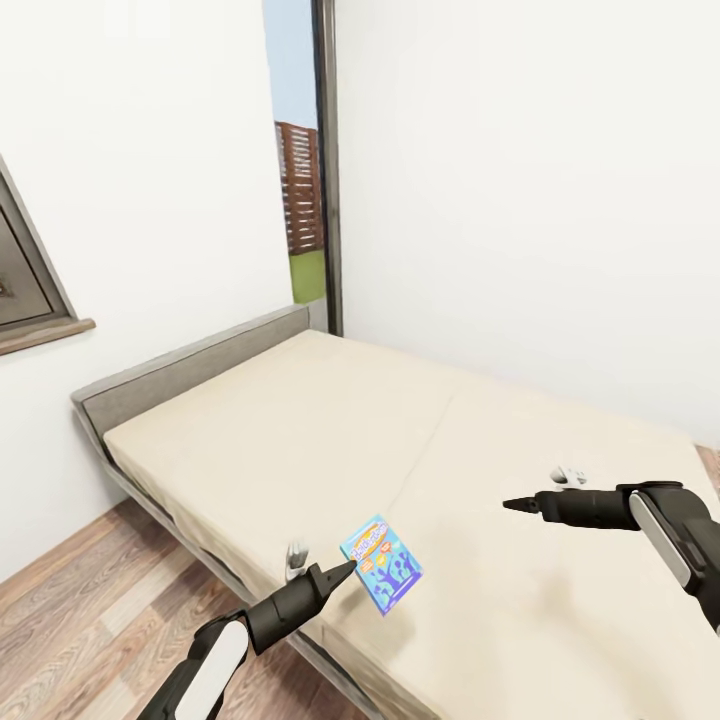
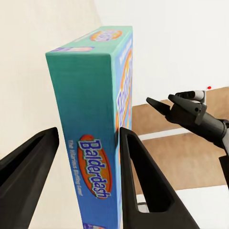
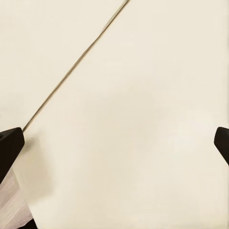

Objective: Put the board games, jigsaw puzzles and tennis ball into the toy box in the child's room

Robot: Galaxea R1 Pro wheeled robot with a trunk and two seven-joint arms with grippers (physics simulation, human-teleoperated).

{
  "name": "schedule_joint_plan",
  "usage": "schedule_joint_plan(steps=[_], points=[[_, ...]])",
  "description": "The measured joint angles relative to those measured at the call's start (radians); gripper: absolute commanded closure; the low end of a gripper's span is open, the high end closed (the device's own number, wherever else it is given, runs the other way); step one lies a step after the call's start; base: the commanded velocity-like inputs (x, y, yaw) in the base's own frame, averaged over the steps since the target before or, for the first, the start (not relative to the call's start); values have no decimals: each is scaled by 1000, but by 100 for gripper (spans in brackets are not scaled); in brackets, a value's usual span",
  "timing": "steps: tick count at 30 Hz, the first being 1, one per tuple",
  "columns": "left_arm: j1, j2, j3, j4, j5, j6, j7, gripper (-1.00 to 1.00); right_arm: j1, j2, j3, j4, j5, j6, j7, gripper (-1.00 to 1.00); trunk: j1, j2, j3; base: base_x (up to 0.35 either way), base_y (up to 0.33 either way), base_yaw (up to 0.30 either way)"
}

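A teal and blue board game box [image 1: 381,564] marked "Balderdash" hangs tilted just above the bed's near edge. My left gripper [image 1: 345,572] is shut on it. In the left wrist view the box [image 2: 90,119] stands on edge between the two black fingers [image 2: 143,181]. My right gripper [image 1: 514,505] hovers over the beige mattress [image 1: 330,440] to the right of the box. It is open, with its fingertips [image 3: 9,143] far apart and only bare mattress [image 3: 124,105] between them. The right gripper [image 2: 164,106] also shows beyond the box in the left wrist view.
The bed has a grey headboard [image 1: 190,365] against the left wall and a seam [image 1: 425,440] down its middle. A wood floor [image 1: 90,620] lies at the lower left. A window frame [image 1: 30,290] is on the left wall, and a tall glass strip [image 1: 300,160] stands behind the bed.
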Motion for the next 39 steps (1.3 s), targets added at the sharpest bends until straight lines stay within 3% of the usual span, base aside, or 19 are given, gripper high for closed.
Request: schedule_joint_plan(steps=[28, 36, 39], points=[[23, 4, 4, 6, 6, -51, 1, 100, 2, -1, -1, 0, 0, 1, 1, -100, 0, 0, 0, 29, 0, -11], [23, 4, 7, 3, 9, -50, 2, 100, 2, -2, -1, 0, -1, 1, 1, -100, 0, 0, 0, 3, 0, -150], [23, 4, 7, 2, 11, -49, 1, 100, 2, -2, -2, 0, -2, 1, 1, -100, -11, 21, 10, 1, 0, -237]])
